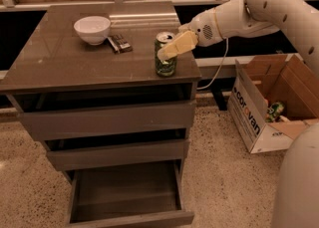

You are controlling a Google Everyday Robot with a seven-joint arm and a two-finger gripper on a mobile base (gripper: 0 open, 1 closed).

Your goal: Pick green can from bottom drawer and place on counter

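Observation:
The green can (165,61) stands upright on the counter (65,60), near its front right corner. My gripper (174,47) is at the can's upper part, reaching in from the right and crossing in front of its silver top. The pale arm (234,18) runs back to the upper right. The bottom drawer (132,219) is pulled out, and nothing shows inside it. The two drawers above it are partly pulled out.
A white bowl (92,28) and a small dark packet (120,43) sit at the back of the counter, left of the can. An open cardboard box (251,122) with a greenish can (275,110) stands on the speckled floor to the right. A cable hangs behind the cabinet.

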